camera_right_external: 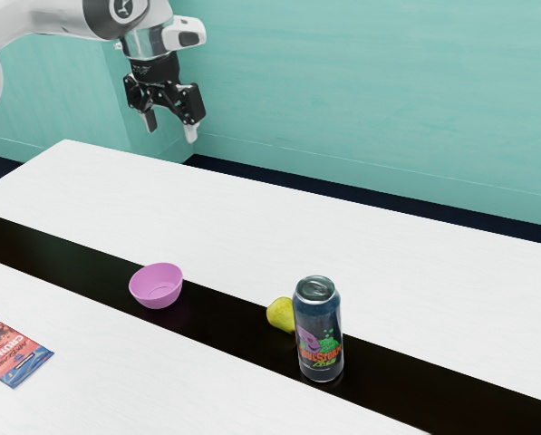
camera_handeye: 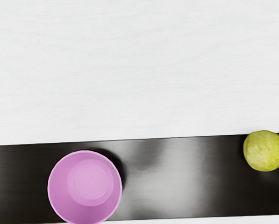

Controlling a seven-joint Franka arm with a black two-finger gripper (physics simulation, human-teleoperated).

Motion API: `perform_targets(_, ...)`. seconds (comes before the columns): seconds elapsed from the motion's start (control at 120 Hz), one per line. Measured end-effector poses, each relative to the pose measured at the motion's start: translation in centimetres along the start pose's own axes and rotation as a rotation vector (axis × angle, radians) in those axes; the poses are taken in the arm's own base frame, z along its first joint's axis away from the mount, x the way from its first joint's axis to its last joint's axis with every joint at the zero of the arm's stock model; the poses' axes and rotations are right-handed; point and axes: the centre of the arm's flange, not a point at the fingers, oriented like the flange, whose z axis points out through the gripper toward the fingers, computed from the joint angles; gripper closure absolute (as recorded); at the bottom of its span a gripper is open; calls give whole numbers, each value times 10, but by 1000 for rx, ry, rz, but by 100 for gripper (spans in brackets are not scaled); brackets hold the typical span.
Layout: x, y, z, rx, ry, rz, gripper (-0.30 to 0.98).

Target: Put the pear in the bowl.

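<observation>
Hanging above the white table [camera_right_external: 252,213], the gripper [camera_right_external: 170,129] has its fingers spaced wide, with nothing between them. The pink bowl [camera_right_external: 156,295] stands upright on the black strip [camera_right_external: 220,324]. The pear [camera_right_external: 280,314] lies on the same strip, well apart from the bowl (near the can [camera_right_external: 319,331]). A Crunch packet [camera_right_external: 14,352] lies flat at the exterior view's left.
</observation>
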Motion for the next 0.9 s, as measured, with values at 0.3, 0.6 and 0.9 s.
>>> perform_targets(0.3,5,-1,14,2,-21,21,0)
perform_targets(0.6,40,30,113,3,-135,79,0)
perform_targets(0.9,56,90,180,13,-142,170,0)
